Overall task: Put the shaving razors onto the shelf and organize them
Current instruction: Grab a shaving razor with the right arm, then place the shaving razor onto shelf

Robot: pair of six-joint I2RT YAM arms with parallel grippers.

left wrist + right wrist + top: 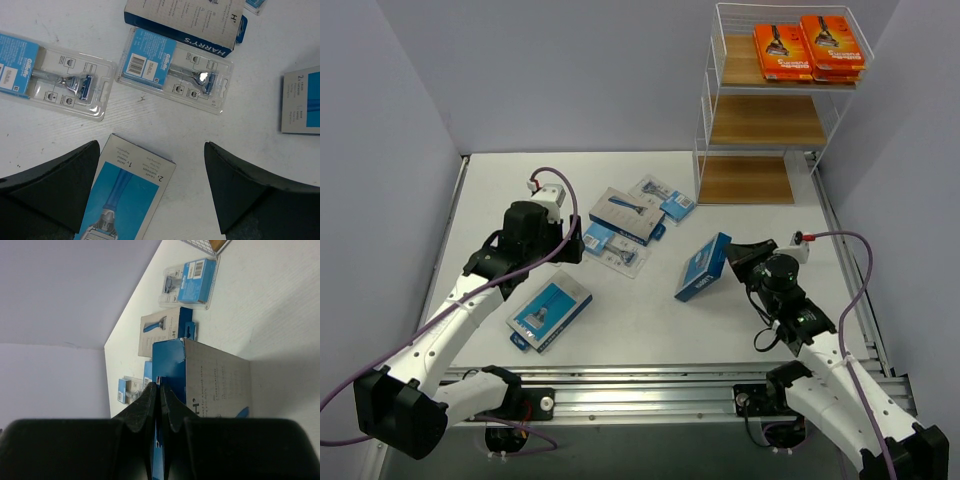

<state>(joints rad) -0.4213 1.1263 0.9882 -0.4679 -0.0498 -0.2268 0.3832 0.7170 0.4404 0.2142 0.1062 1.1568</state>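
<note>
The shelf [772, 88] stands at the far right, with two stacks of orange razor boxes [810, 47] on its top tier. My right gripper [738, 262] is shut on the edge flap of a blue-and-grey razor box [704, 267], held tilted above the table; in the right wrist view the gripper [160, 390] pinches the box [215, 385]. My left gripper [572, 245] is open and empty over the table. In the left wrist view it [152, 170] hovers above a blue-and-grey box [127, 195], with two blister packs [175, 70] [55, 75] beyond.
On the table lie a blue-and-grey box [550, 312] near the front left, another [627, 215] mid-table, and blister packs [662, 197] [615, 248] beside it. The shelf's middle and bottom tiers [765, 122] show bare wood. Walls close in on both sides.
</note>
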